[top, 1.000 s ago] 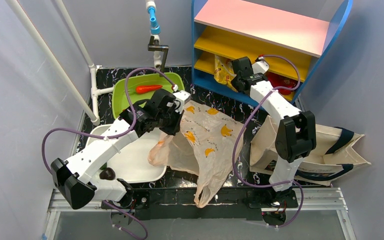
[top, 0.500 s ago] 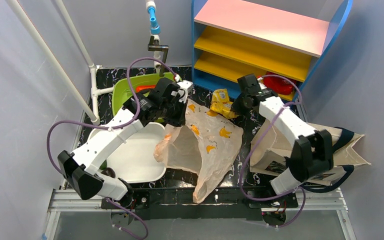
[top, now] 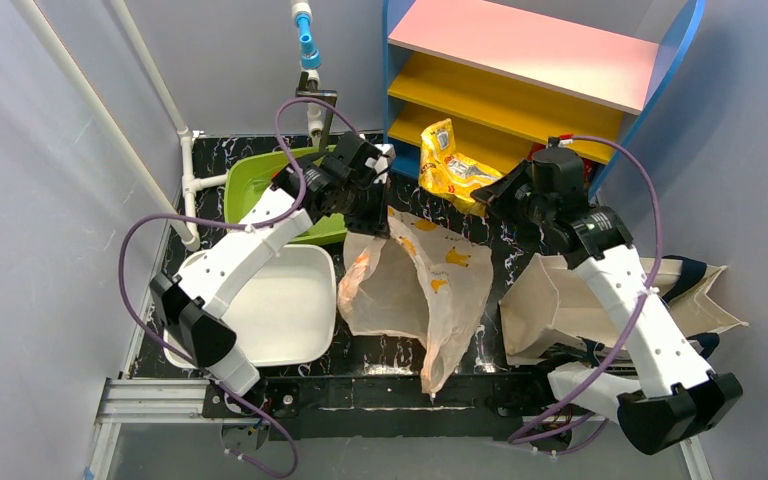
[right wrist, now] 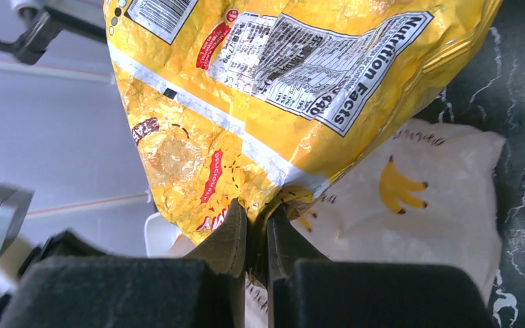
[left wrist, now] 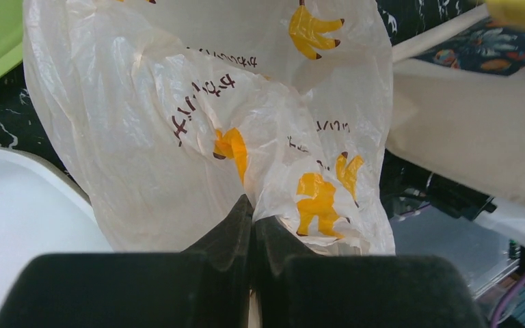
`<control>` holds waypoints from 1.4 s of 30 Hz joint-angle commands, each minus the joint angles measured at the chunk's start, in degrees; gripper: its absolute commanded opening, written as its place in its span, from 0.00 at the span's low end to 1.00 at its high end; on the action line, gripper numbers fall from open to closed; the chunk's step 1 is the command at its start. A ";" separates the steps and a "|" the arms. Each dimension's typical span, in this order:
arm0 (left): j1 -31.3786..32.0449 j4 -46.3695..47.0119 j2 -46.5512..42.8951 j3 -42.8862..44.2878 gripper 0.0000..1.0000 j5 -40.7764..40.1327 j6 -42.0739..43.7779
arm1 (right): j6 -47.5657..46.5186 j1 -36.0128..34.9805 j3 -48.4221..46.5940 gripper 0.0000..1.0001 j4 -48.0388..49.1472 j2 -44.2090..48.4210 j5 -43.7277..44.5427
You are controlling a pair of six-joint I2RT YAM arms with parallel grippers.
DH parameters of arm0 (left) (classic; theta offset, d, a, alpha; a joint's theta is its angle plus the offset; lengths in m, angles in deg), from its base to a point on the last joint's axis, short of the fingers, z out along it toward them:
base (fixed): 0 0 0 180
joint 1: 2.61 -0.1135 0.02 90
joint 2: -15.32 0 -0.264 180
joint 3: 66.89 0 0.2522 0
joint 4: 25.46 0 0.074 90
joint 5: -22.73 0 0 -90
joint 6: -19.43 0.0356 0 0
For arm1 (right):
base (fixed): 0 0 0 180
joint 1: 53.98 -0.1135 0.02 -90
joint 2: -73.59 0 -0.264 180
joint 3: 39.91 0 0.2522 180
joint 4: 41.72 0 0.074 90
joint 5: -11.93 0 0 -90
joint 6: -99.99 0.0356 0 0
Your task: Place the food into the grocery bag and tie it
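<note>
The grocery bag is thin beige plastic with yellow banana prints, and it hangs above the dark tabletop. My left gripper is shut on the bag's upper rim and holds it up. In the left wrist view the fingertips pinch a fold of the bag. My right gripper is shut on the lower edge of a crinkly yellow food packet, which hangs in the air behind the bag's top. In the right wrist view the packet stands up from the gripper, with the bag beneath it.
A green tub stands at the back left, with a white tub in front of it. A cream canvas tote lies at the right under my right arm. The blue and yellow shelf unit stands at the back.
My right gripper has drawn the yellow packet off the shelf and lifted it up. My left gripper has lifted the bag's rim up and to the right.
</note>
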 commanded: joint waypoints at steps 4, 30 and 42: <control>-1.58 -6.39 7.15 10.60 0.00 1.59 -8.27 | -0.01 0.09 -0.66 0.01 5.57 6.58 -14.21; -7.87 -1.05 16.18 19.63 0.00 11.61 -18.30 | 9.71 0.00 13.17 0.01 21.54 17.18 -49.30; -7.96 -2.28 14.08 19.41 0.00 13.60 -15.00 | 8.54 0.03 19.82 0.01 10.17 19.79 -38.87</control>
